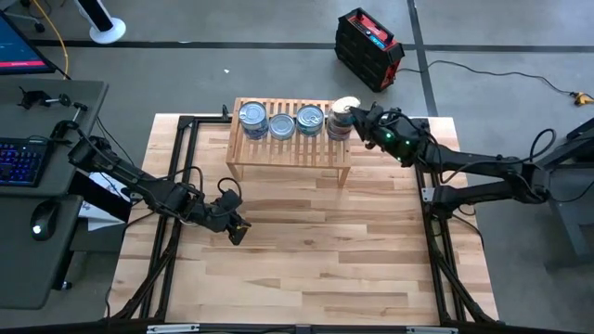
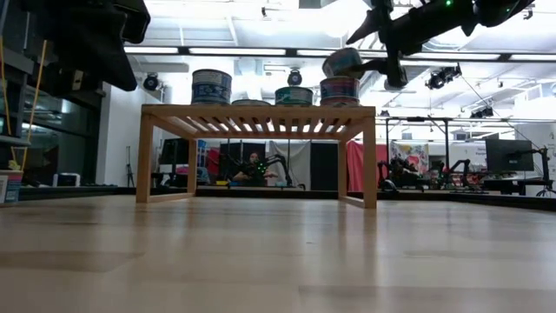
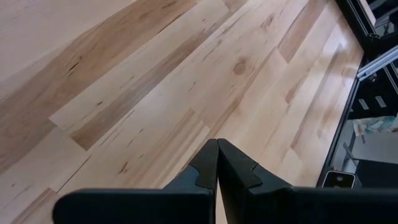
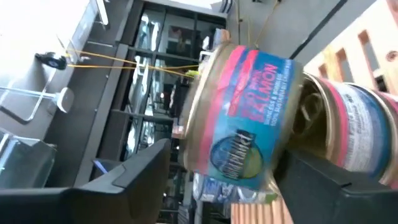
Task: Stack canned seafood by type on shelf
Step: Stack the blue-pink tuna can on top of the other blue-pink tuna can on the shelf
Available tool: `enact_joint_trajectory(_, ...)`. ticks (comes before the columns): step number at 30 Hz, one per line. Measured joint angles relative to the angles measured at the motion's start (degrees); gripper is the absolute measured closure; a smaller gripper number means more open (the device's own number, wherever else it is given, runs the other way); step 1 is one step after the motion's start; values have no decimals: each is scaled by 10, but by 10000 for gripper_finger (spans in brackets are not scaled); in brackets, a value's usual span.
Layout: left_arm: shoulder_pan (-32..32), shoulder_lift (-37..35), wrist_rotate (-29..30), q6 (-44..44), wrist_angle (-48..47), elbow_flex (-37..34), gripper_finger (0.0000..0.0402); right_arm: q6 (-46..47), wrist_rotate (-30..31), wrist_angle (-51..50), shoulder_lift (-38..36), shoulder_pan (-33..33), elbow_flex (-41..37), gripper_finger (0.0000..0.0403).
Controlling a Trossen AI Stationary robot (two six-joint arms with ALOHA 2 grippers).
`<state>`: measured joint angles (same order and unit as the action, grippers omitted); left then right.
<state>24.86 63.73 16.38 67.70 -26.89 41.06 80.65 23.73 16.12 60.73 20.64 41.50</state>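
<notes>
The low light-wood shelf (image 1: 290,147) stands at the table's far middle, with several tins on its slatted top: a silvery-blue stack (image 1: 252,118), two single tins (image 1: 282,125) (image 1: 310,119), and a pink-and-blue stack (image 1: 338,128) at its right end. My right gripper (image 1: 360,117) is opening around a pink-and-blue salmon tin (image 4: 242,118). The tin rests tilted on that right-end stack (image 2: 339,89). My left gripper (image 1: 238,228) is shut and empty, above the bare table near the left-middle. My right gripper has its two fingers spread around the salmon tin, letting go of it. The fingers come roughly level from the table's right. The tin (image 2: 344,61) is tilted and resting on top of the stack.
The shelf's legs (image 2: 370,165) stand on the plank tabletop (image 1: 306,260), which is bare wood in front of the shelf. Black frame rails (image 1: 176,186) run along the table's left and right sides. A desk with a keyboard (image 1: 23,158) stands left of the table.
</notes>
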Motion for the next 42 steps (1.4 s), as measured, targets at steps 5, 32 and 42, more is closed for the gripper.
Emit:
enact_joint_trajectory(5,0,0,0,0,0,0,401,4,0,-4,0,0,0,131)
enact_joint_trajectory(32,0,0,0,-38,-3,0,401,-8,-45,-348,85,-4,222,128)
enact_joint_trajectory(42,0,0,0,-42,-3,0,401,-20,-54,-411,104,-4,261,128)
